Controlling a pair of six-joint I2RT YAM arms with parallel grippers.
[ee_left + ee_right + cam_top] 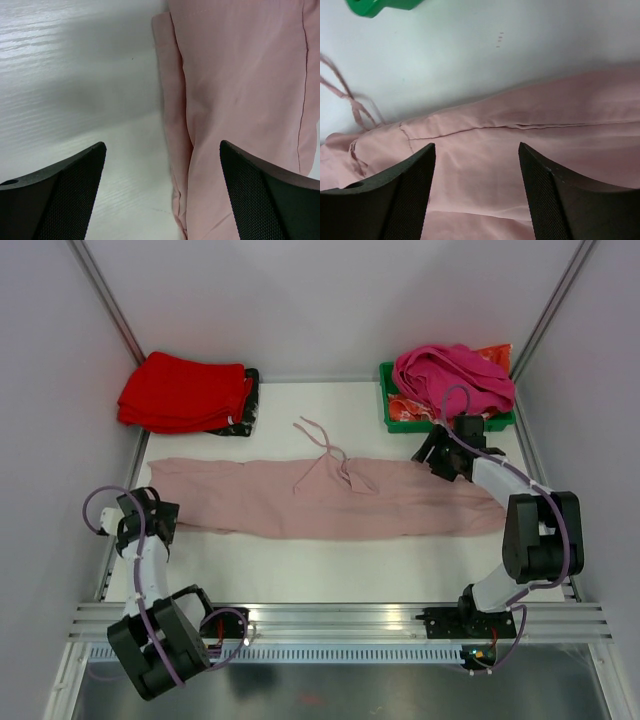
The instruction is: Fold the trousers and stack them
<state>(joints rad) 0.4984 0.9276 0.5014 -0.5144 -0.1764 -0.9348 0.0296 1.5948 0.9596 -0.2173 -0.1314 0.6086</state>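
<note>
Here are the trousers (320,498), pale pink, laid out long and flat across the middle of the surface (330,570) and running from the left side almost to the right. Two thin cords (318,435) trail off the far edge near the middle and curl away toward the back.

Left hand (152,517) is low at the left end of the trousers. From its wrist camera, its fingers (60,195) are spread wide with nothing held between them. The cloth's folded edge runs up through the gap and under the right-side finger, while the other finger sits over bare surface. Whether the tips touch the cloth, I cannot tell.

Over on the other side, the right hand (438,455) sits at the far edge of the trousers, toward their right end. It too is spread wide and grips nothing. The wrist camera shows pink cloth with a seam line filling the space between the fingers (555,200), and the cords are off to the left of that view.

At the back left is a stack of folded red garments (185,392), well apart from the trousers. At the back right, a green bin (388,405) holds a crumpled magenta garment (455,375), just behind the right hand.
</note>
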